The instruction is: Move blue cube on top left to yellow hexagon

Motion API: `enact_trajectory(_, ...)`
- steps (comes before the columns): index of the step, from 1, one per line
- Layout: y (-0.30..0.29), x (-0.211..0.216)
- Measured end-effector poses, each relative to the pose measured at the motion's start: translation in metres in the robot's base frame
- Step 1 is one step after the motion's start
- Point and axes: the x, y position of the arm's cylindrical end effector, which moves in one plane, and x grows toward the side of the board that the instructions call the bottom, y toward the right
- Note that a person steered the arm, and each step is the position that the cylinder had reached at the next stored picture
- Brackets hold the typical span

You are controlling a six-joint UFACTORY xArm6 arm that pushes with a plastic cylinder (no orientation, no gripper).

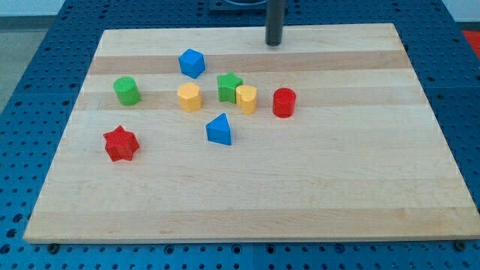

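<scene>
The blue cube (192, 63) sits toward the view's top left of centre on the wooden board (315, 180). The yellow hexagon (190, 97) lies just below it, a small gap apart. My tip (274, 43) is near the board's top edge, well to the right of the blue cube and touching no block.
A green star (229, 87) touches a yellow heart (247, 99) to the hexagon's right. A red cylinder (284, 103) stands further right. A green cylinder (127, 91) is at the left, a red star (121, 144) below it, a blue triangular block (219, 130) in the middle.
</scene>
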Motion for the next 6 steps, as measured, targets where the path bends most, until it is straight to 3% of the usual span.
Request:
enact_trajectory(3, -0.121, 0.01)
enact_trajectory(6, -0.13, 0.077)
